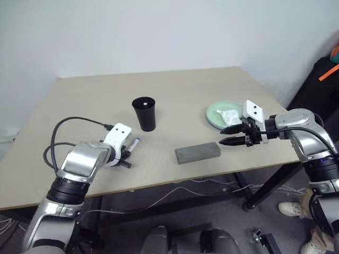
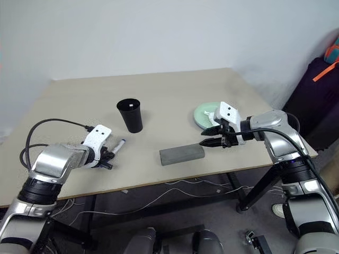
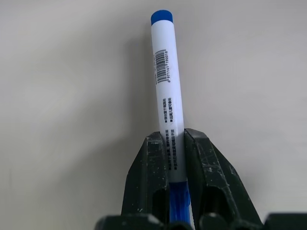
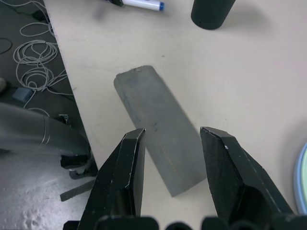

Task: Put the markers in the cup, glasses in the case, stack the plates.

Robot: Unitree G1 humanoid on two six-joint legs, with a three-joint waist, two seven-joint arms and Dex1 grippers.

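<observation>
My left gripper (image 3: 176, 158) was clenched on the blue-capped marker (image 3: 166, 81); the two black fingers (image 3: 148, 177) pressed the white barrel from both sides, near its blue end, and the rest of the barrel stood out past the fingertips above the bare table (image 1: 95, 100). From my head I saw this hand at about eight o'clock on the tabletop, close to the near edge. The black cup (image 1: 144, 113) stood upright and empty near the middle, at about one o'clock from that hand and well apart from it. The grey case (image 1: 197, 153) lay closed at about five o'clock from the cup, near the front edge. My right gripper (image 1: 232, 135) hovered just at three o'clock of the case, its fingers (image 4: 124, 177) spread apart and grasping nothing. Behind it, at about two o'clock from the case, lay the light green plate (image 1: 212, 114) with a crumpled white tissue (image 1: 230, 117) on it.
</observation>
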